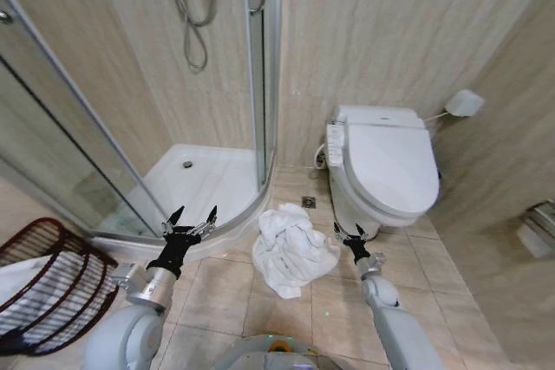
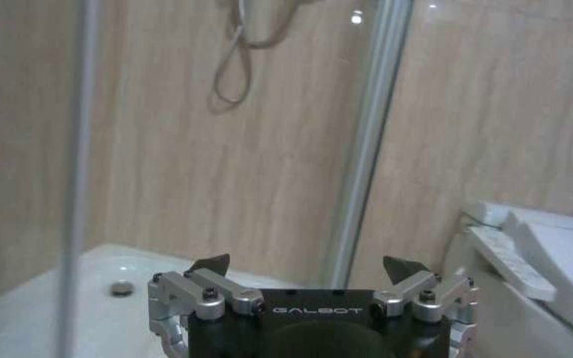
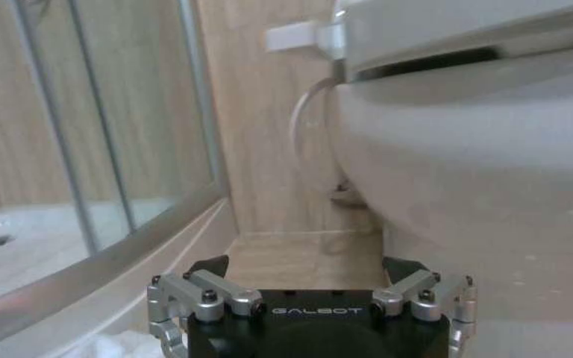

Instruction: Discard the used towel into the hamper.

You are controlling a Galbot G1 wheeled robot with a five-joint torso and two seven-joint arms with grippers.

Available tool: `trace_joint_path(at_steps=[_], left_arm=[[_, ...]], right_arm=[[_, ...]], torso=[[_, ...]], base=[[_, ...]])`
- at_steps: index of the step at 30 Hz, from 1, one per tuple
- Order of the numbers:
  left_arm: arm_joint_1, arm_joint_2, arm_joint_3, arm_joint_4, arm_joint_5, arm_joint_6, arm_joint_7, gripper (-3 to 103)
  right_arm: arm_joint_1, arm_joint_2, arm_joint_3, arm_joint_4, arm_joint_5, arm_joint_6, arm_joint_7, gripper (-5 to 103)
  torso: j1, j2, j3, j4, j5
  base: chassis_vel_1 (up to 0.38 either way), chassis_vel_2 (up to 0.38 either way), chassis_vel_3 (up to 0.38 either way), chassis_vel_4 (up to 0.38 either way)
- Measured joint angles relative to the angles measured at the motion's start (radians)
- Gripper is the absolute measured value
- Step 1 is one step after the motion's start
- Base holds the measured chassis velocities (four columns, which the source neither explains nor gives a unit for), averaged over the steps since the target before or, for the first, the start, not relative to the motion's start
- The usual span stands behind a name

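Here's the crumpled white cloth towel (image 1: 291, 249), heaped on the beige floor tiles (image 1: 225, 309) right between the two arms, and nobody has hold of it. The left gripper (image 1: 192, 219) hovers just off the towel's left edge, above the curved white lip of the shower tray (image 1: 208, 181), its two dark fingers spread wide with nothing between them. The right gripper (image 1: 349, 233) sits close by the towel's right edge, tucked against the base of the white toilet (image 1: 386, 166); in its own wrist view the right gripper (image 3: 307, 262) shows its fingers parted and empty too.

The towel's heap runs roughly away from the robot, narrowing at the near end, and both grippers flank its far half, the right one clearly nearer.

Now the destination: the round dark red-brown wire hamper (image 1: 52, 288) stands well off to the robot's left, near the framed glass shower door (image 1: 78, 153), something white already lying inside. That favours the left arm for the carry, I'd say.

Room is tight on the right against the toilet, and the tray lip crowds the left; open tile lies nearer the robot.
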Motion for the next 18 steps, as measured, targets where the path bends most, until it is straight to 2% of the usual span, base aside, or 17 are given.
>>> trace_joint_path(at_steps=[6, 13, 15, 18], left_arm=[[0.0, 0.0, 0.0, 0.0, 0.0, 0.0, 0.0, 100], [0.0, 0.0, 0.0, 0.0, 0.0, 0.0, 0.0, 100], [0.0, 0.0, 0.0, 0.0, 0.0, 0.0, 0.0, 100], [0.0, 0.0, 0.0, 0.0, 0.0, 0.0, 0.0, 100]], right_arm=[[0.008, -0.004, 0.002, -0.035, -0.03, -0.006, -0.007, 100], [0.024, 0.009, 0.003, -0.085, -0.097, -0.064, -0.008, 100], [0.041, 0.018, 0.005, -0.147, -0.13, -0.075, -0.007, 100], [0.066, 0.025, 0.008, -0.232, -0.155, -0.081, -0.02, 100]], torso=[[0.0, 0.0, 0.0, 0.0001, 0.0], [0.0, 0.0, 0.0, 0.0002, -0.0001], [0.0, 0.0, 0.0, 0.0009, -0.0001], [0.0, 0.0, 0.0, 0.0005, -0.0001]], base=[[0.092, 0.097, 0.114, 0.11], [0.111, 0.119, 0.108, 0.121], [0.121, 0.114, 0.093, 0.098], [0.077, 0.075, 0.066, 0.05]])
